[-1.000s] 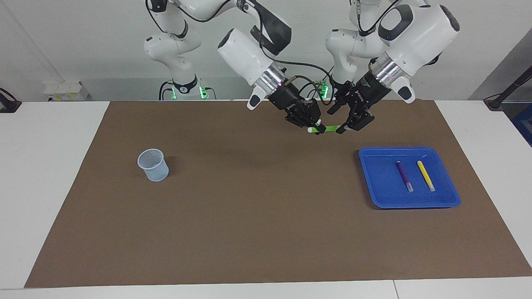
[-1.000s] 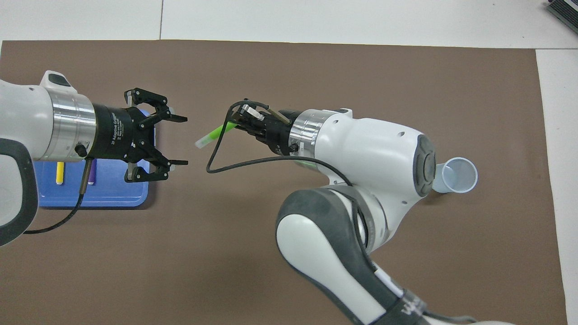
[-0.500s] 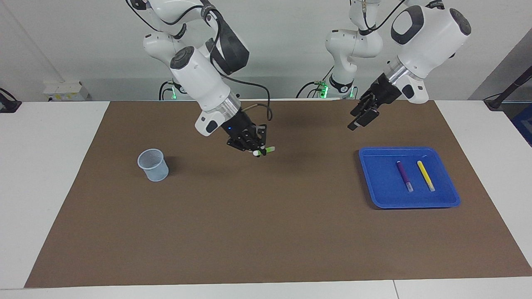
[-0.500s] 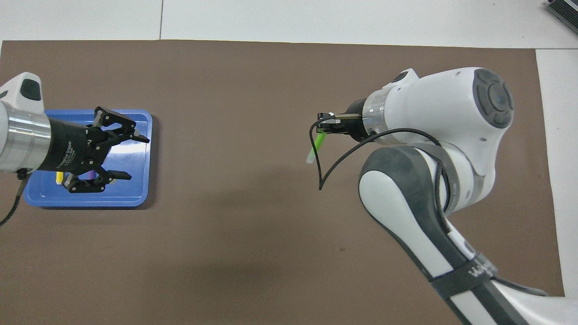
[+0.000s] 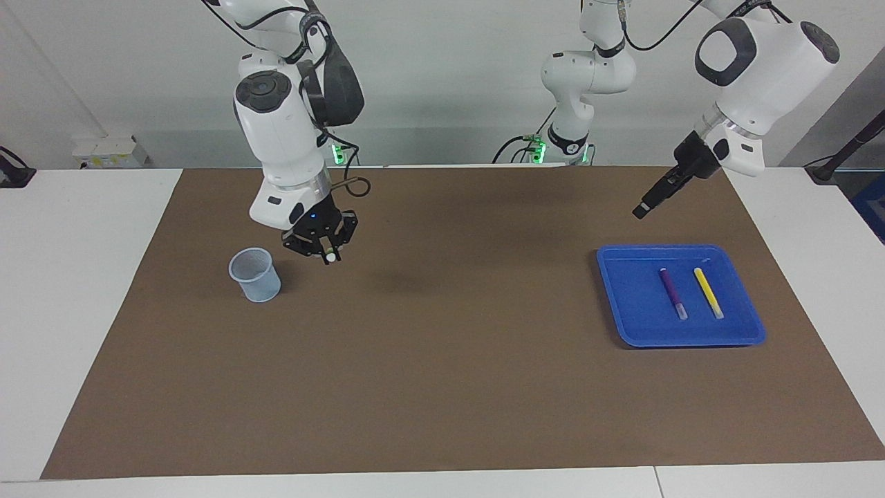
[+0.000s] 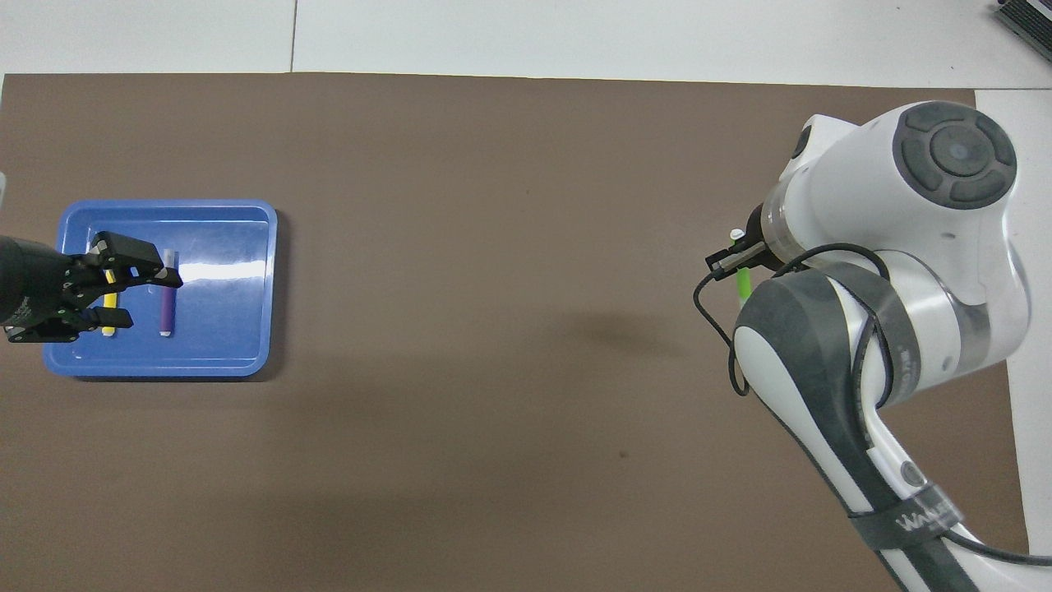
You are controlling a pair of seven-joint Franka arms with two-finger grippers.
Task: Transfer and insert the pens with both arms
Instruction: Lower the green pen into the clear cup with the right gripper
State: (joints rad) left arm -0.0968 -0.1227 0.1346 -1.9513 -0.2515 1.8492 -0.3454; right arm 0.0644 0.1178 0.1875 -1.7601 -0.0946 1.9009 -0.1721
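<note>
The right gripper (image 5: 327, 254) clamps the green pen (image 6: 743, 284) near its middle beside the cup (image 5: 255, 274), a light, stiff, slippery thing, while the left gripper (image 6: 131, 275), spread open, hangs over the tray (image 5: 626, 325) with the purple pen (image 5: 672, 292) and yellow pen (image 5: 708, 292).

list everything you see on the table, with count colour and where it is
green pen: 1, bright green, held in the right end effector
purple pen: 1, purple, in the tray
yellow pen: 1, yellow, in the tray beside the purple pen
tray: 1, blue, toward the left arm's end
cup: 1, pale translucent, toward the right arm's end
mat: 1, brown, covers the table
right end effector: shut on the green pen, over the mat beside the cup
left end effector: open, over the tray
</note>
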